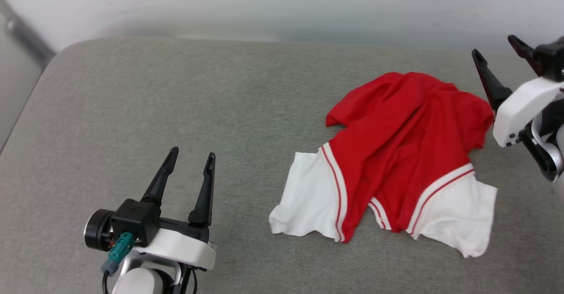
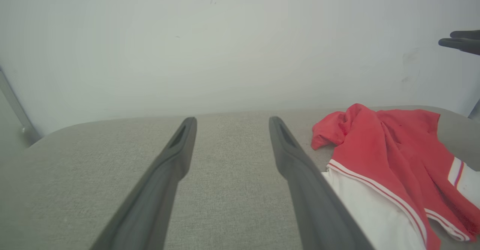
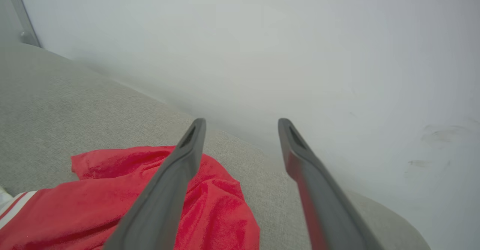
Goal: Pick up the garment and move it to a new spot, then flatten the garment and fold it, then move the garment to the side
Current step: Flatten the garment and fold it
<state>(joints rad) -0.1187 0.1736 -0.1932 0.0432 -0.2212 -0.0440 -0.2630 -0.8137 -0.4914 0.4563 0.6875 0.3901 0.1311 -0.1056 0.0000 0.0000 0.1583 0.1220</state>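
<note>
The shirt (image 1: pixel 396 153) lies crumpled, neither flattened nor folded; the left hand (image 1: pixel 192 153) and right hand (image 1: pixel 494 45) both stand open and empty, so nearly everything seems left.

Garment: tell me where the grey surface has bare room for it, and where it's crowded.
The widest bare stretch of the grey surface lies left of the garment, beyond the open left gripper. A narrower strip runs between the garment and the wall. The right end is crowded: the garment lies crumpled there, the right gripper beside it.
</note>
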